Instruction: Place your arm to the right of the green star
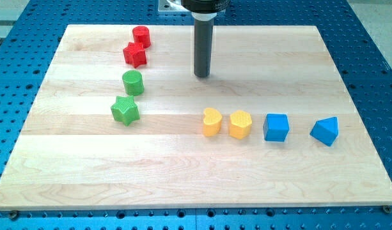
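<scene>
currently my tip (202, 75) well up-right of green star (125, 110), no gripper, no containers on board (183, 179)

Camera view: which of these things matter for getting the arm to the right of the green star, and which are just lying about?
In the job:
- green star-shaped block, at the view's left
- my tip, up and to the right of it, touching no block

Lying about:
- green cylinder block
- red cylinder block
- red star-shaped block
- yellow heart-shaped block
- yellow hexagonal block
- blue cube block
- blue wedge-shaped block
</scene>
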You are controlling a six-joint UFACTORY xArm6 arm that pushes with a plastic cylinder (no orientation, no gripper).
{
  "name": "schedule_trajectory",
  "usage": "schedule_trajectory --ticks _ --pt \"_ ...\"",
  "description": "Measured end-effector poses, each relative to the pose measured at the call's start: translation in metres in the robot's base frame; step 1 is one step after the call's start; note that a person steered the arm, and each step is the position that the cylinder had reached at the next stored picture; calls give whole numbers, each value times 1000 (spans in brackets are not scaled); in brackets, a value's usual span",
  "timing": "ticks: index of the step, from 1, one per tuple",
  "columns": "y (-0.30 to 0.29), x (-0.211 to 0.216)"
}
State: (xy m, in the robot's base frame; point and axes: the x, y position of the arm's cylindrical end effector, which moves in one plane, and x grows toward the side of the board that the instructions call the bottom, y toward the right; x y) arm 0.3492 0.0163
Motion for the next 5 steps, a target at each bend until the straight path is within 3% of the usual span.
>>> schedule_trajectory --ticks 3,5 --pt "-23 70" --pt "-125 126"
